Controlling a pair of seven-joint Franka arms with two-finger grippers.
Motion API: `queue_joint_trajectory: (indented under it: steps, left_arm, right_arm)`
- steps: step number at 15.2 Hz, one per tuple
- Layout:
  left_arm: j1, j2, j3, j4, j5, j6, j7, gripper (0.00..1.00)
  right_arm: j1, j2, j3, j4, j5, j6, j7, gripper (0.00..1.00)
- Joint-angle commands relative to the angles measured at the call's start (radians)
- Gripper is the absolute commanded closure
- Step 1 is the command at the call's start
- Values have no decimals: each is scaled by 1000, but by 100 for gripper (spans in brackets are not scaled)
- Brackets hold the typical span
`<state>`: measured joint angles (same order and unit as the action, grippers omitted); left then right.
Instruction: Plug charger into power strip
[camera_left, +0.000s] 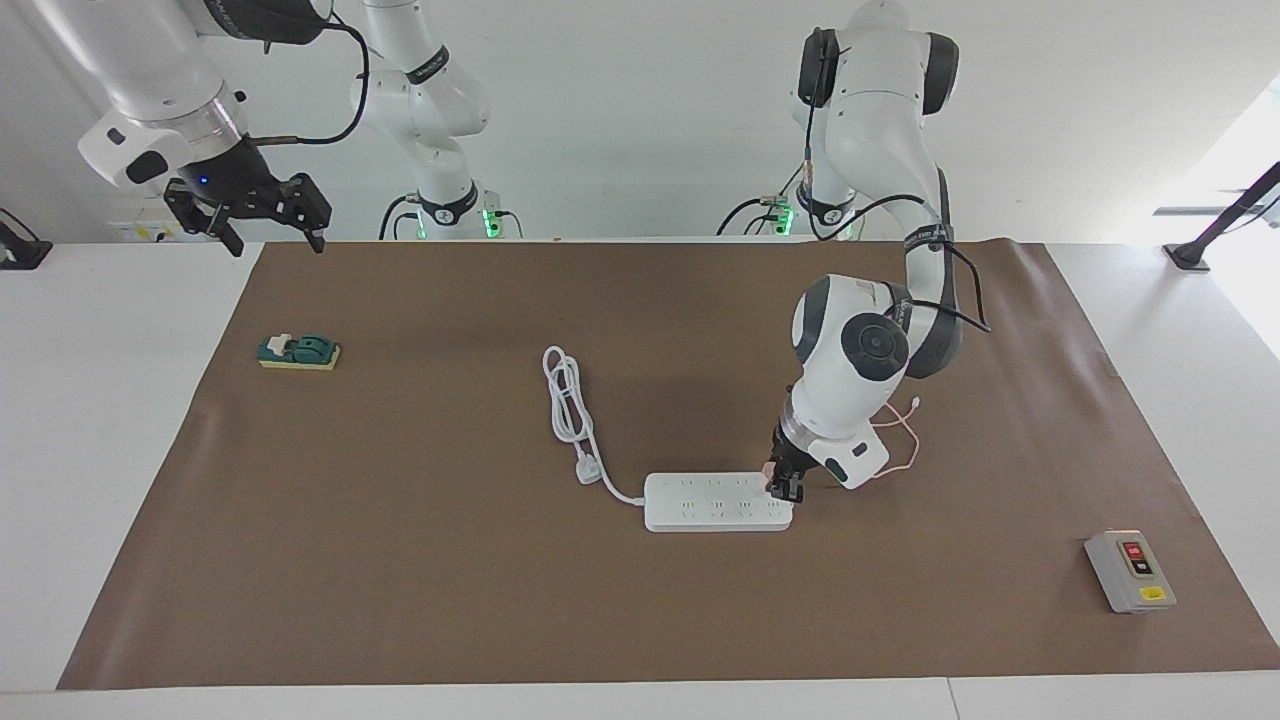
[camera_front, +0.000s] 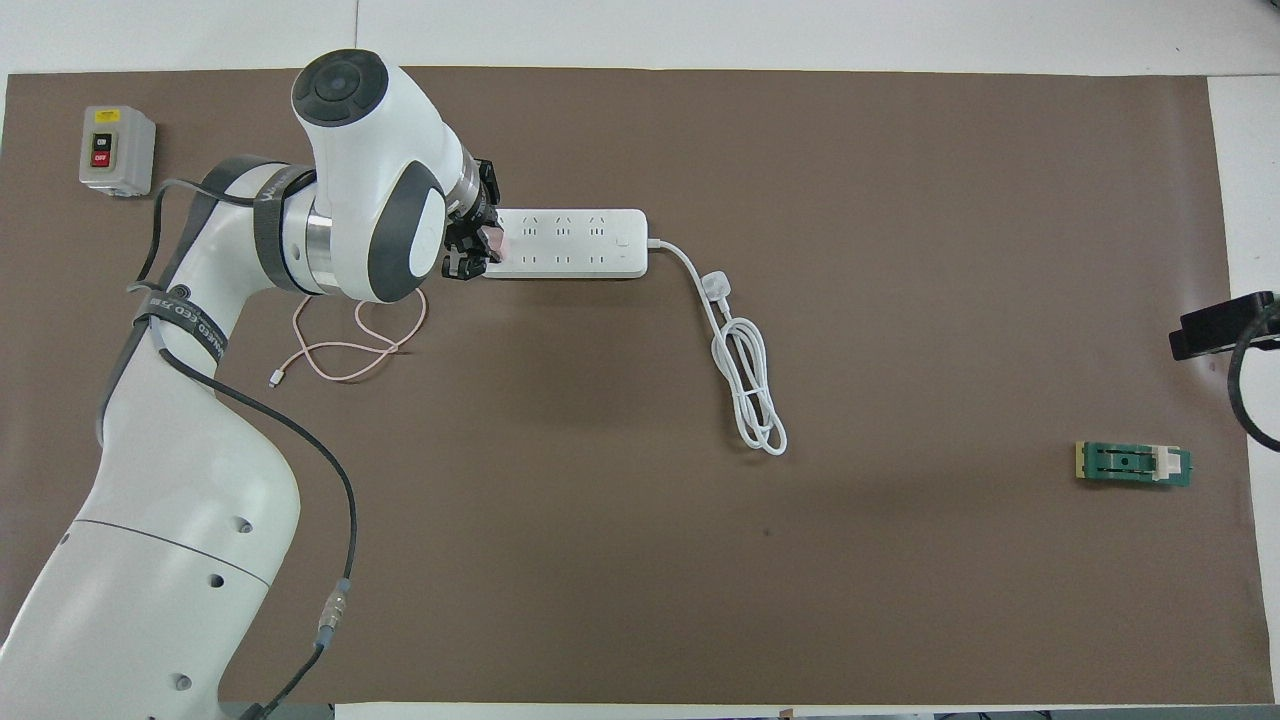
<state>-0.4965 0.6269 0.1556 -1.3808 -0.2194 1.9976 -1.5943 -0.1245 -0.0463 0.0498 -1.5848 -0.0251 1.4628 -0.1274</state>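
Insertion is the step in hand. The left pincer (camera_left: 785, 487), clamped tight on the charger (camera_left: 769, 470), sits low at the end of the power strip (camera_left: 716, 502), just right of centre in the facing view. Whether the prongs have entered a socket cannot be told. The next move, in my judgement, calls for a straight downward press with the prongs square to the slots. The charger shows as a small pale pink block; its thin pink cable (camera_front: 345, 345) loops loose on the bench (camera_front: 800, 560). The right pincer (camera_left: 262, 212) waits spread wide and empty, upper left.
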Motion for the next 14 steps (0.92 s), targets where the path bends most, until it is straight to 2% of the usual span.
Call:
queue_joint_trajectory:
  steps: [1,14]
  left_arm:
    - [-8,-15,9,-61,-11,26,7,100]
    - [-7,-15,9,-78,-14,20,-9,100]
  right_arm:
    - [-18,-18,15,-17,2,-6,-17,0]
    - [-17,-18,15,-17,2,-6,-17,0]
